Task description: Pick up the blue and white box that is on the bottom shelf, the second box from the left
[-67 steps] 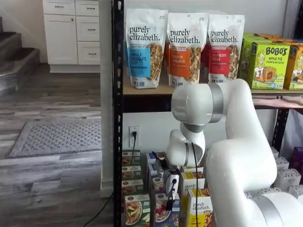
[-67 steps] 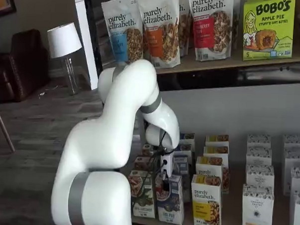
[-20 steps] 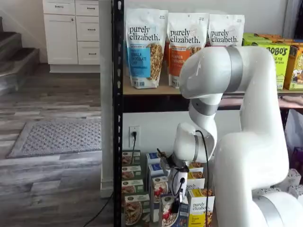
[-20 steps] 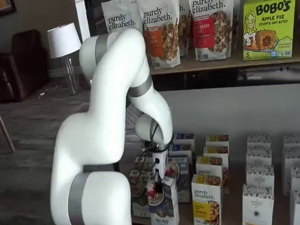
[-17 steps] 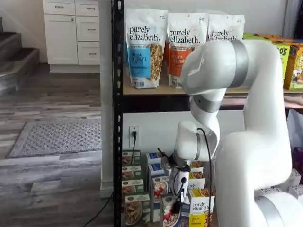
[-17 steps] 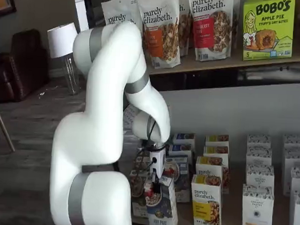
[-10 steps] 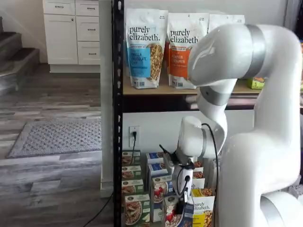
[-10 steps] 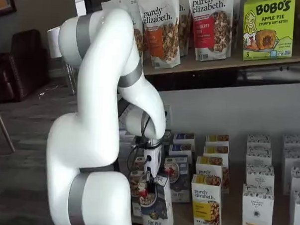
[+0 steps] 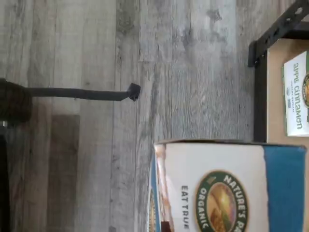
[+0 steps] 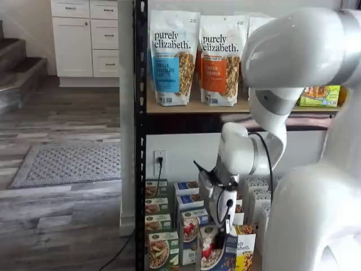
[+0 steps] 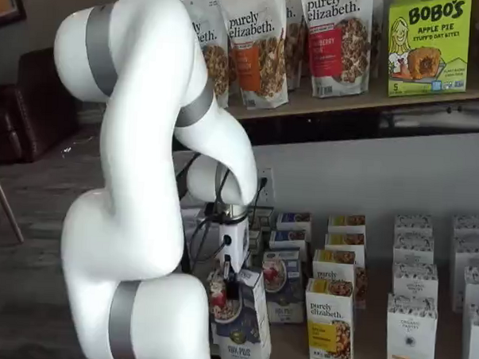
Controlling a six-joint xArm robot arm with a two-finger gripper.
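- Your hand [image 11: 231, 289] is clamping the top edge of the blue and white box [image 11: 243, 327], with the black fingers closed on the carton.
- The blue and white box is hanging out in front of the bottom shelf [image 11: 295, 358], clear of its row and just beside the green box [image 10: 159, 251] that is standing at the rack's front.
- Watch the tilt: the carton is leaning in both shelf views, so I judge a thin top-edge grip could be letting it swing or slip if you are moving fast.
- The black post [image 10: 140, 135] is standing near the green box; a sideways swing could be knocking the carton against either.
- The carton is smooth, glossy printed cardboard, a flat-sided rectangle with a white band over blue; in the wrist view its top face [image 9: 227, 186] is showing a round green logo above grey wood-grain flooring [image 9: 96, 58].
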